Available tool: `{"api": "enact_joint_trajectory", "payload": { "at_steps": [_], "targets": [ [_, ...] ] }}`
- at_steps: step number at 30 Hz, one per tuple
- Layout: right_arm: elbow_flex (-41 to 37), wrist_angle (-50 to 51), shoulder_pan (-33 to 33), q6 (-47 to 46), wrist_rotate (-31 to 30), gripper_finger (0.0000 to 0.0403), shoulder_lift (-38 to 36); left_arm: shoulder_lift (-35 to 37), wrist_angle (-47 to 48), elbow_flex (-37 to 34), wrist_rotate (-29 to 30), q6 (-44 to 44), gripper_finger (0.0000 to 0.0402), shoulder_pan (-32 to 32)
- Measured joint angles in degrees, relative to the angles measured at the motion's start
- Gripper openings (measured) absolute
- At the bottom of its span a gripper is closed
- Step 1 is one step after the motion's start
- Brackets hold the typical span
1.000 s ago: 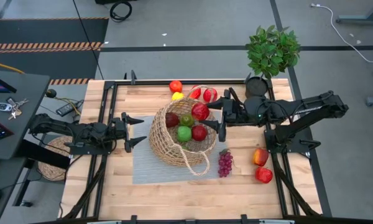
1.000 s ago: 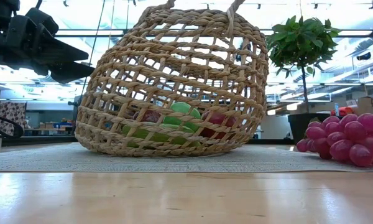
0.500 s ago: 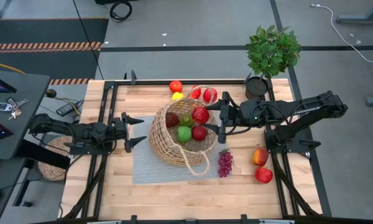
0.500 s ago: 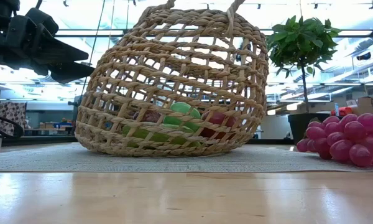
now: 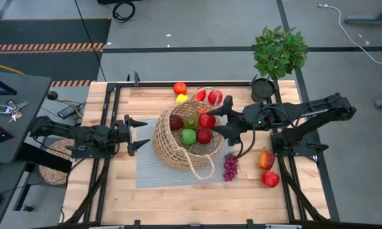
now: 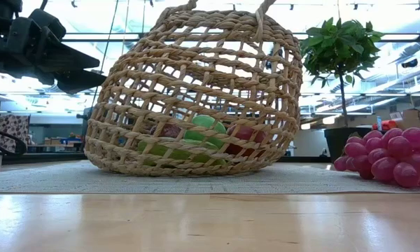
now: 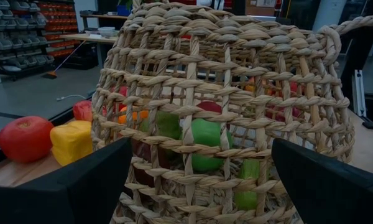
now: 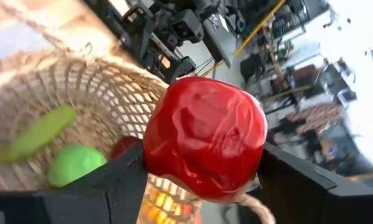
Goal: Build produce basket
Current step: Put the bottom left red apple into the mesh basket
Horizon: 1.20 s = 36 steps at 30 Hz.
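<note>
The wicker basket [image 5: 183, 141] rests tilted on a grey mat [image 5: 149, 172], its looped handle [image 5: 202, 169] lying toward the near edge. Inside lie a green apple [image 5: 188, 136], a red piece [image 5: 204, 135] and a dark red one [image 5: 176, 121]. My right gripper [image 5: 218, 121] hovers over the basket's right rim, shut on a red apple [image 8: 204, 140]. My left gripper [image 5: 137, 135] waits open just left of the basket, whose woven wall [image 7: 224, 112] stands in front of it. Purple grapes [image 5: 230, 166] lie on the table right of the mat. My right gripper pinches the red apple by two opposite sides [image 8: 154, 163] between its two fingers. The fingers come from the table's right, slanting slightly down. The apple is lifted clear above the basket's opening [image 8: 81, 118].
A red piece [image 5: 179, 88], a yellow bell pepper and two red pieces [image 5: 208, 96] lie behind the basket. Two more fruits [image 5: 268, 169] lie near the right arm's base. A potted plant [image 5: 278, 54] stands at the far right corner.
My right gripper has rolled about its own axis with the red apple still between its fingers, so the fingers stand at a new angle over the basket's right rim. The apple has shifted slightly toward the near edge.
</note>
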<state>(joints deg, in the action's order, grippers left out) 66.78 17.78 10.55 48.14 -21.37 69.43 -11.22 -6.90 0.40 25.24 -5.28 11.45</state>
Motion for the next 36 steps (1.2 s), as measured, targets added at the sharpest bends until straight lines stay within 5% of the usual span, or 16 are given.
{"api": "enact_joint_trajectory", "payload": {
  "at_steps": [16,25,36],
  "targets": [
    [-0.1,-0.2,0.0,-1.9,0.1,0.0282,0.2,0.0,0.0,0.0,0.0,0.0,0.0394,0.0],
    [-1.4,-5.6,-0.2,-5.6,-0.5,0.0282,9.5,0.0,0.0,0.0,0.0,0.0,0.0394,0.0],
    [-1.4,-27.8,-0.6,-4.6,-19.4,0.0282,21.8,0.0,0.0,0.0,0.0,0.0,0.0394,0.0]
  ]
}}
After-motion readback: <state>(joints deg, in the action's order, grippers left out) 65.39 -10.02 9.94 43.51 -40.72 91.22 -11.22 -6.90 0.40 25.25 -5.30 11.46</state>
